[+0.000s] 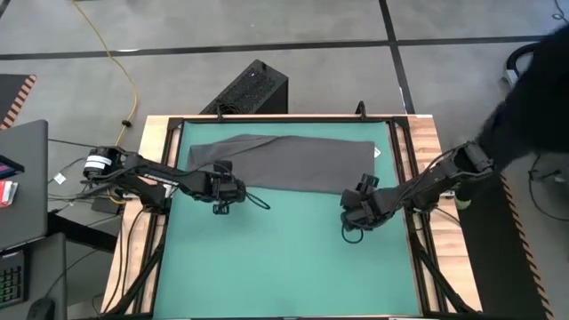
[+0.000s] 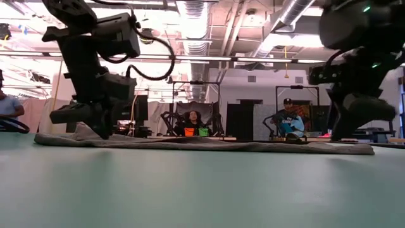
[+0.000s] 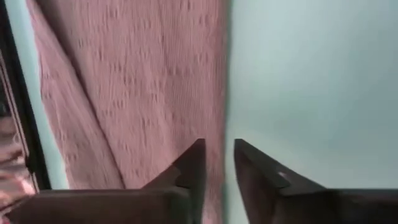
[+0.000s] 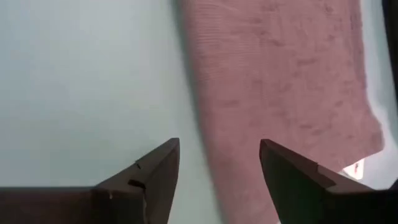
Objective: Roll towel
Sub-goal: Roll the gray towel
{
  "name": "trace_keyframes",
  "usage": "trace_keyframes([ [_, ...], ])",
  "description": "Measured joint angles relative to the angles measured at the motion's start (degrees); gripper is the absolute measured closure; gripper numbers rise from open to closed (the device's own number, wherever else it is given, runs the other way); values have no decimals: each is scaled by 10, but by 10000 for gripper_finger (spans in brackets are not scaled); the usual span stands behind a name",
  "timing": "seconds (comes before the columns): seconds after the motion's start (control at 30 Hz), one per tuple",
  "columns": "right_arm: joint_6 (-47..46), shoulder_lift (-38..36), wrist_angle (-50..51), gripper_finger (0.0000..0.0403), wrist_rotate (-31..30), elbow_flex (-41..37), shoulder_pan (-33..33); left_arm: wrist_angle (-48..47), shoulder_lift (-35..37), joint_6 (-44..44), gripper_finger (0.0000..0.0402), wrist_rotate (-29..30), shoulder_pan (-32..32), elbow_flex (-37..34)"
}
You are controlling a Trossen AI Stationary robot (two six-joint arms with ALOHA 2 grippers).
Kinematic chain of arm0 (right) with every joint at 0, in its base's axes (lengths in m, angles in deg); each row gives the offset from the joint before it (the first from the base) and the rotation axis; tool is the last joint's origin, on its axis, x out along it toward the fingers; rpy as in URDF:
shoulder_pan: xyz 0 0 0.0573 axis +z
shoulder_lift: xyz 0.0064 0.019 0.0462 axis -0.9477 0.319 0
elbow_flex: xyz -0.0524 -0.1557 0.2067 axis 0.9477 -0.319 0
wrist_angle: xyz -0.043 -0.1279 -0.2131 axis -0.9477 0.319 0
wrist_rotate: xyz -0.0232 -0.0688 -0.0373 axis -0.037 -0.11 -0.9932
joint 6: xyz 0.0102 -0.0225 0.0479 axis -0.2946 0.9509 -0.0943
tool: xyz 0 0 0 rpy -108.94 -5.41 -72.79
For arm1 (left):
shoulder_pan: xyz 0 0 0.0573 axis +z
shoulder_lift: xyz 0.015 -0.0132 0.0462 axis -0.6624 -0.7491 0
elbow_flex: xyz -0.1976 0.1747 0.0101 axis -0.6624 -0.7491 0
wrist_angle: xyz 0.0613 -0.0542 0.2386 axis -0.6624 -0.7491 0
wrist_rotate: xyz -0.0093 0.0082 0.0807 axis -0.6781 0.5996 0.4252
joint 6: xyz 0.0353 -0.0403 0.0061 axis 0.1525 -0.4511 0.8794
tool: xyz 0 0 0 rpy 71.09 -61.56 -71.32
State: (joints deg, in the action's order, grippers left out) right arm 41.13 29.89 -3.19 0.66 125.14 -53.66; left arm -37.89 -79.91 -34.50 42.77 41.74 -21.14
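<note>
Towel [image 1: 289, 163] is being left flat on the green mat [image 1: 293, 258]; both grippers, left [image 3: 219, 155] and right [image 4: 219, 160], are being held apart at its near edge.

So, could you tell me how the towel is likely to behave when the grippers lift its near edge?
The towel lies flat with a soft fold at its left end, so it will probably droop rather than hold shape. Its knitted texture suggests it won't slip easily. With the left gripper and right gripper at opposite ends, the middle may sag.

The towel [image 1: 293, 163] is soft, matt knitted cloth lying on a smooth, matt green table [image 1: 293, 258].
</note>
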Motion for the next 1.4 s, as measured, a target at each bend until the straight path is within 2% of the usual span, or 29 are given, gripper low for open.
trace_keyframes([
  [0.13, 48, 0, -25, 155, 8, -19, -43, 28, 0, 18, 265, -56, 28, 0],
  [0.2, 71, 0, -39, 161, 19, -24, -60, 40, 0, 23, 247, -61, 43, 0],
  [0.3, 95, 0, -48, 170, 33, -29, -78, 47, 0, 43, 236, -68, 67, 0],
  [0.37, 102, 0, -57, 176, 45, -35, -86, 49, -4, 53, 237, -103, 85, 0],
  [0.47, 104, 0, -72, 184, 60, -46, -93, 49, -8, 61, 246, -139, 105, -4],
  [0.6, 87, -1, -82, 197, 63, -59, -94, 59, -13, 71, 272, -142, 120, -6],
  [0.67, 75, -1, -80, 215, 64, -60, -97, 66, -19, 71, 294, -138, 125, -6],
  [0.87, 47, 0, -77, 325, 70, -62, -110, 79, -44, 60, 387, -152, 143, -4],
  [0.97, 39, 0, -73, 383, 71, -63, -119, 75, -51, 43, 397, -152, 142, -4],
  [1.13, 32, 0, -70, 395, 80, -59, -115, 52, -28, 4, 401, -128, 124, -6],
  [1.4, -14, 0, -30, 400, 82, -19, -55, -29, 47, -75, 401, -124, 72, -7],
])
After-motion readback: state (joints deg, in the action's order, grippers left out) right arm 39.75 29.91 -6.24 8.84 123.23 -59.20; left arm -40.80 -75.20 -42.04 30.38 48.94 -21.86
